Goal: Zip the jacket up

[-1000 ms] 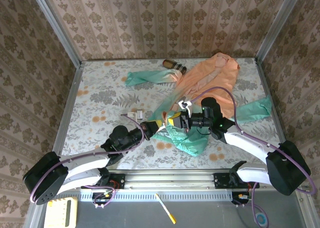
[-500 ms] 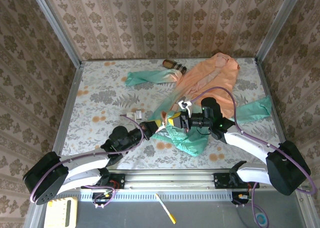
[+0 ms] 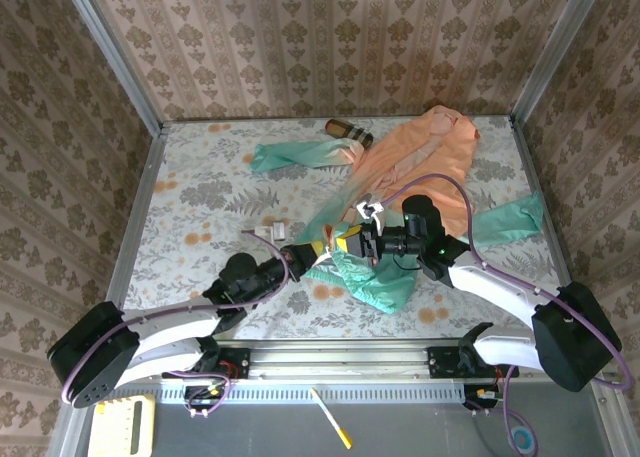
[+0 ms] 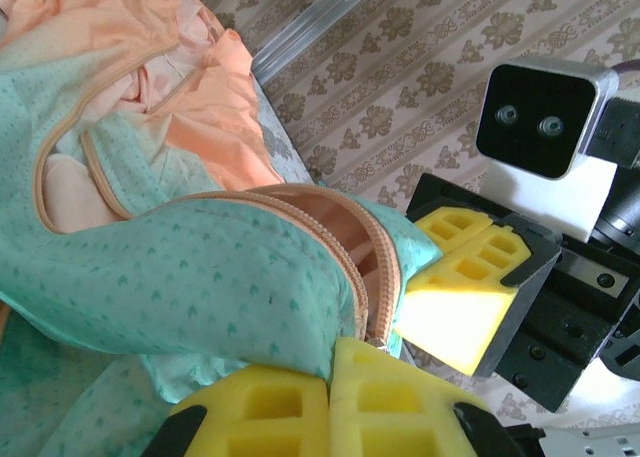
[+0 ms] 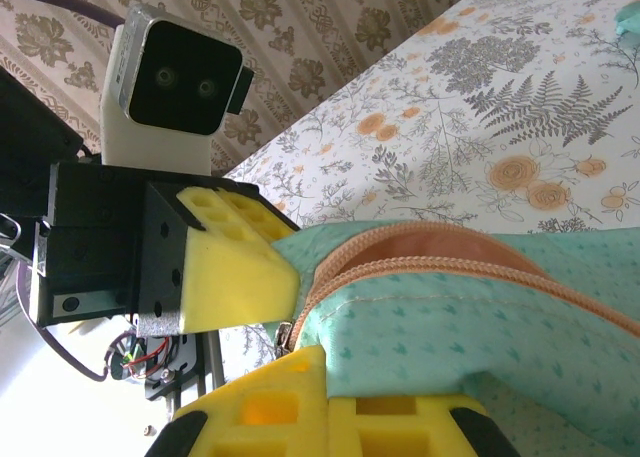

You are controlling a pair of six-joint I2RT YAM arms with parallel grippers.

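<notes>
The jacket (image 3: 420,162) lies across the tabletop (image 3: 200,202), its mint hem (image 3: 385,282) by the open zipper (image 4: 375,277) pinched in both the left tool (image 4: 331,377) and right tool (image 5: 328,397), each clamped shut, so thin fabric may slip free or bunch, leaving the zipper ends misaligned.

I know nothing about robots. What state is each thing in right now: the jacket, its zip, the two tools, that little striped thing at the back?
jacket: spread on the table, front open, mint hem bunched up between the tools
zipper: undone, both toothed edges showing
left tool: shut on the jacket hem
right tool: shut on the jacket hem
striped cylinder: lying on its side, untouched
</notes>
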